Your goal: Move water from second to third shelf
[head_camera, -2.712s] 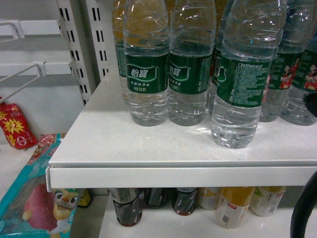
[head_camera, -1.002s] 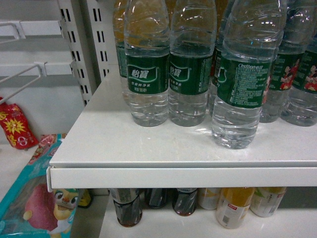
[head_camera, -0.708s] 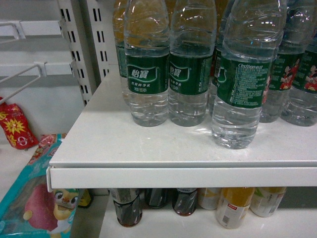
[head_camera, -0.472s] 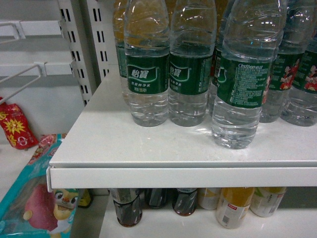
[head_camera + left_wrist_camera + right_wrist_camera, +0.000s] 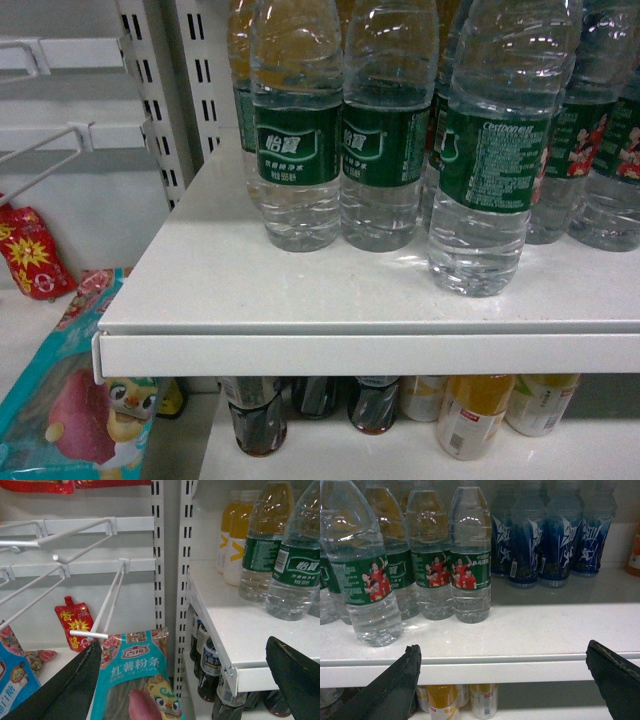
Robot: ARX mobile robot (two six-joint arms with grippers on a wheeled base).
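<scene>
Right gripper [image 5: 502,680]: spread wide; its two dark fingers show at the lower corners of the right wrist view, holding nothing, low in front of the shelf's front lip
Left gripper [image 5: 192,680]: spread wide as well; one finger [image 5: 65,687] at lower left, the other at lower right of the left wrist view; nothing between them; it faces the slotted upright [image 5: 186,580] at the shelf's left end
Head view: neither gripper shows there
Water bottle [image 5: 495,150]: clear ribbed plastic with a dark green wrap label; upright on the white shelf [image 5: 300,300], nearest the front edge, forward of the other green-label bottles
Water bottle relative to right gripper: in the right wrist view it stands at far left [image 5: 362,575], above and behind the left finger; apart from it, not between the fingers
Water bottle relative to left gripper: I cannot tell which of the bottles at the right of the left wrist view it is
Neighbouring water bottles [image 5: 297,140]: same green label, upright, side by side behind and to the left of the front bottle
Blue-label bottles [image 5: 550,540]: a row at the back right of the same shelf
Shelf below: dark bottles [image 5: 255,415] and yellow-orange drinks [image 5: 470,415] under the shelf lip
Left bay: wire pegs [image 5: 95,625]; a teal packet [image 5: 140,680] and a red pouch [image 5: 74,622]
</scene>
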